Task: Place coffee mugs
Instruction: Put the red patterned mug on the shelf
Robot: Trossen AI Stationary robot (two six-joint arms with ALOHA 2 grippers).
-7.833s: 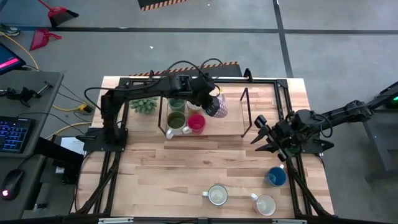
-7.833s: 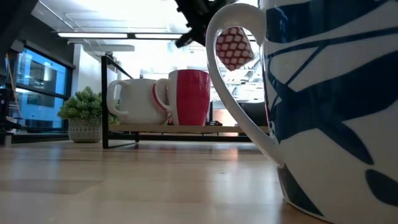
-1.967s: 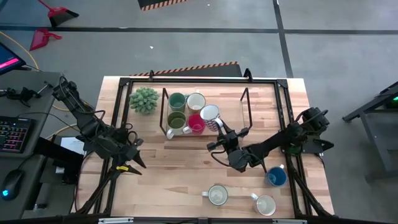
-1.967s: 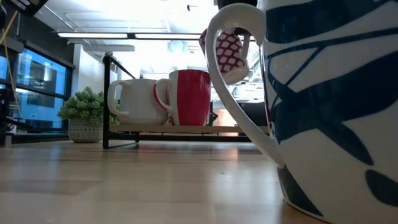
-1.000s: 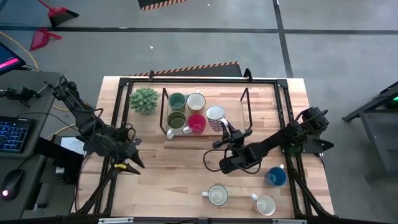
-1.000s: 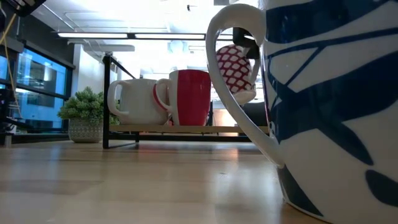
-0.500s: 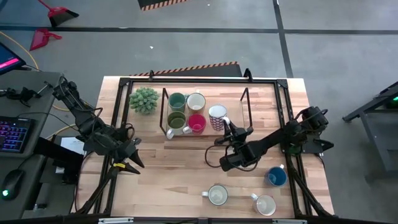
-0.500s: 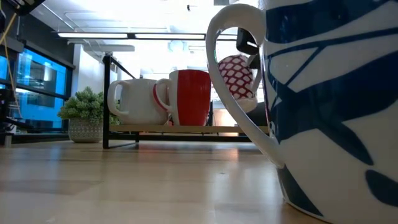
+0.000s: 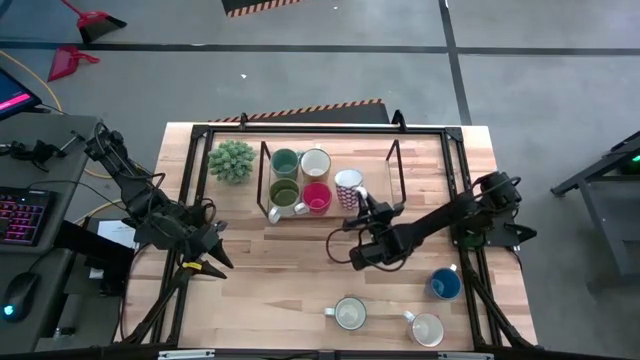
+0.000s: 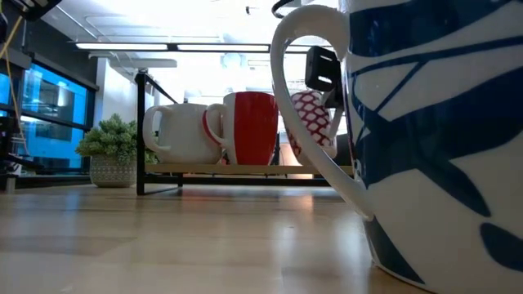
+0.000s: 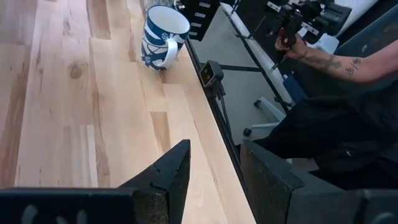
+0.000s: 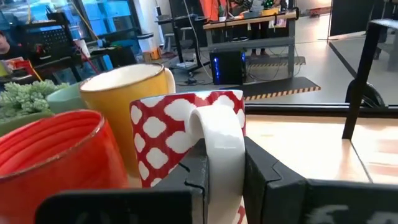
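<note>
A red-and-white patterned mug (image 9: 348, 183) is at the right of the red mug (image 9: 316, 197) in the black-framed tray (image 9: 395, 180), and my right gripper (image 9: 359, 201) is shut on it. The tray also holds a teal mug (image 9: 285, 162), a cream mug (image 9: 315, 162) and an olive mug (image 9: 285, 192). In the low view the patterned mug (image 10: 310, 122) shows low beside the red mug (image 10: 249, 126); its base is hidden. My left gripper (image 9: 215, 255) waits open at the table's left edge. My right gripper pinches the patterned mug's white handle (image 12: 214, 143) between its two fingers (image 12: 194, 171), one on each side of the loop. The fingers come about level from the table's near right. The mug is slightly tilted; whether its base rests on the tray is hidden.
A blue mug (image 9: 445, 284) and two white mugs (image 9: 350, 314) (image 9: 427, 328) stand on the near part of the table. A spiky green plant (image 9: 232, 160) stands left of the tray. A person's arm (image 11: 336, 59) shows beyond the table's edge.
My right gripper has taken the patterned mug by its handle from my left gripper and gone down with it. The mug has come from above the tray to a low place beside the red mug and stands more upright.
</note>
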